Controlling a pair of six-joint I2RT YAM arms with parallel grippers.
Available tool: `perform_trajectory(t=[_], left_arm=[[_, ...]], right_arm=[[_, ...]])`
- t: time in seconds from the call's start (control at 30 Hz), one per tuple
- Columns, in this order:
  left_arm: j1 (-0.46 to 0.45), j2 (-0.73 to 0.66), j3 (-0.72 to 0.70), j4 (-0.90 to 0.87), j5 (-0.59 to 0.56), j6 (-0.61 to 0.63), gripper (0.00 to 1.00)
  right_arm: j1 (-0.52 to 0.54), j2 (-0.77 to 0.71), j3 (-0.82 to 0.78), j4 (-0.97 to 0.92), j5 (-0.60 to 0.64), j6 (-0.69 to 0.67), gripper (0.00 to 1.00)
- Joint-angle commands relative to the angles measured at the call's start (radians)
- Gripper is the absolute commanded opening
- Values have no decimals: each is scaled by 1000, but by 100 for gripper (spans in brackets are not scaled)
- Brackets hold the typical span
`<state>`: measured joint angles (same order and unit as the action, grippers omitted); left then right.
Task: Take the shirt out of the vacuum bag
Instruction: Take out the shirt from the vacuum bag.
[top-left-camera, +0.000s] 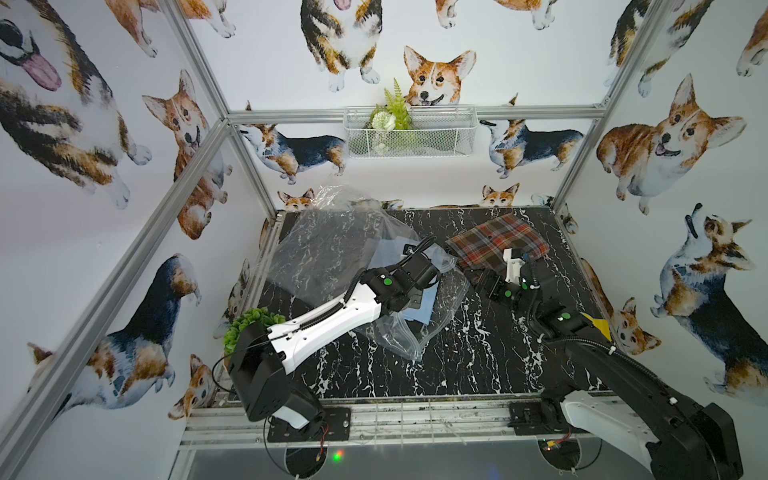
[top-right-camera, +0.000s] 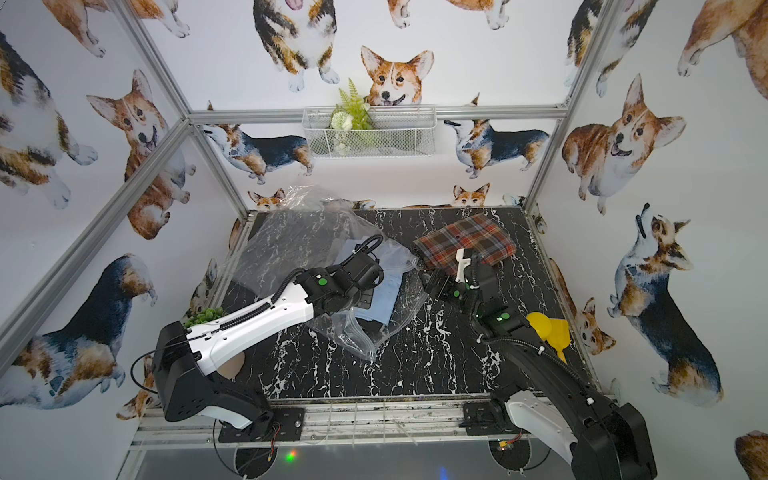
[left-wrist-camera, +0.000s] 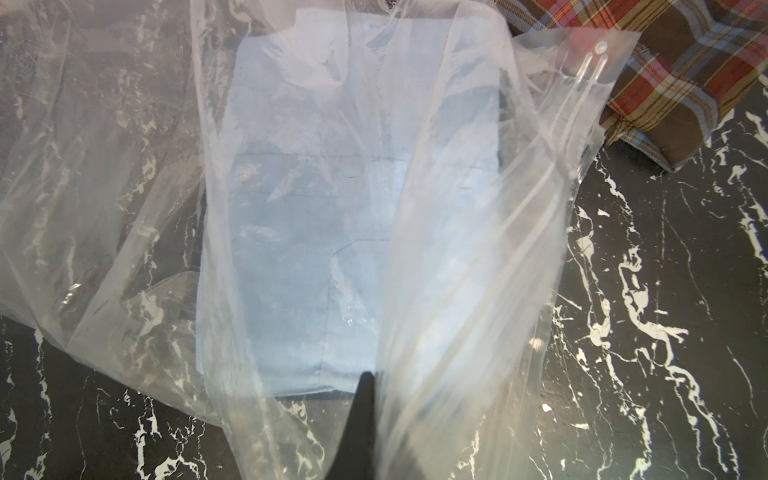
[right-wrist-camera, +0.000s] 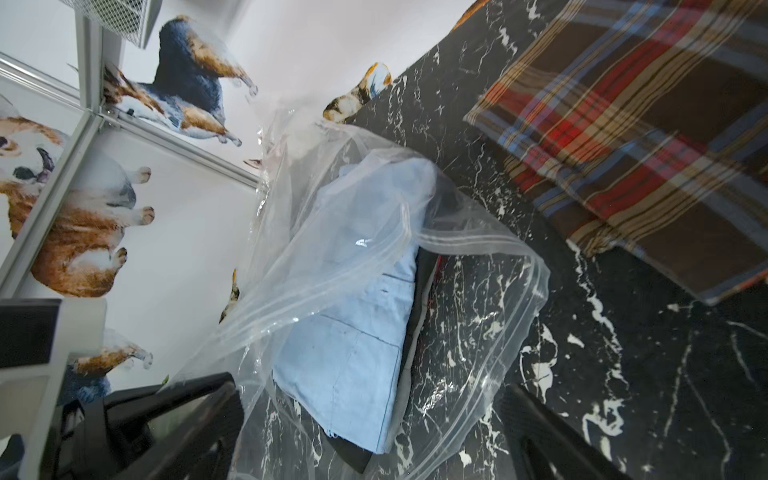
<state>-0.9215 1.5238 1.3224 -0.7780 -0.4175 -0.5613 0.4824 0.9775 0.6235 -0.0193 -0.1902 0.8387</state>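
Note:
The clear crinkly vacuum bag (top-left-camera: 332, 249) lies across the left half of the black marble table (top-left-camera: 457, 365), its zip-seal mouth (right-wrist-camera: 478, 241) gaping toward the right arm. Inside lies a folded light blue shirt (left-wrist-camera: 311, 208) on top of a dark garment; both top views show the blue shirt (top-right-camera: 384, 301) through the plastic. My left gripper (left-wrist-camera: 368, 378) is shut on the bag's upper film near the mouth and holds it raised. My right gripper (right-wrist-camera: 374, 436) stands open just in front of the mouth, one finger on each side, touching nothing.
A folded red-brown plaid shirt (top-left-camera: 498, 243) lies on the table at the back right, outside the bag. A green plant (top-left-camera: 253, 322) sits at the front left edge and a yellow object (top-right-camera: 548, 328) at the right edge. A wire basket (top-left-camera: 409, 133) hangs on the back wall.

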Motion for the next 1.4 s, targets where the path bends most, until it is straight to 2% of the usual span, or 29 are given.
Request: perform_trajectory(t=[0.0, 0.1, 0.27, 0.6, 1.0, 1.37], left_arm=[[1, -8, 15, -15, -5, -26, 0], [1, -22, 13, -9, -5, -35, 0], [1, -37, 9, -12, -6, -37, 0], [1, -23, 8, -14, 6, -41, 0], [1, -14, 15, -15, 5, -41, 0], [1, -23, 6, -20, 0, -38, 0]], right_arm=[[36, 69, -31, 115, 0, 57, 100], [42, 182, -49, 236, -43, 100, 98], [74, 355, 9, 349, -87, 106, 96], [124, 547, 100, 422, -77, 101, 96], [124, 661, 180, 427, -66, 32, 95], [124, 760, 233, 448, -64, 36, 94]])
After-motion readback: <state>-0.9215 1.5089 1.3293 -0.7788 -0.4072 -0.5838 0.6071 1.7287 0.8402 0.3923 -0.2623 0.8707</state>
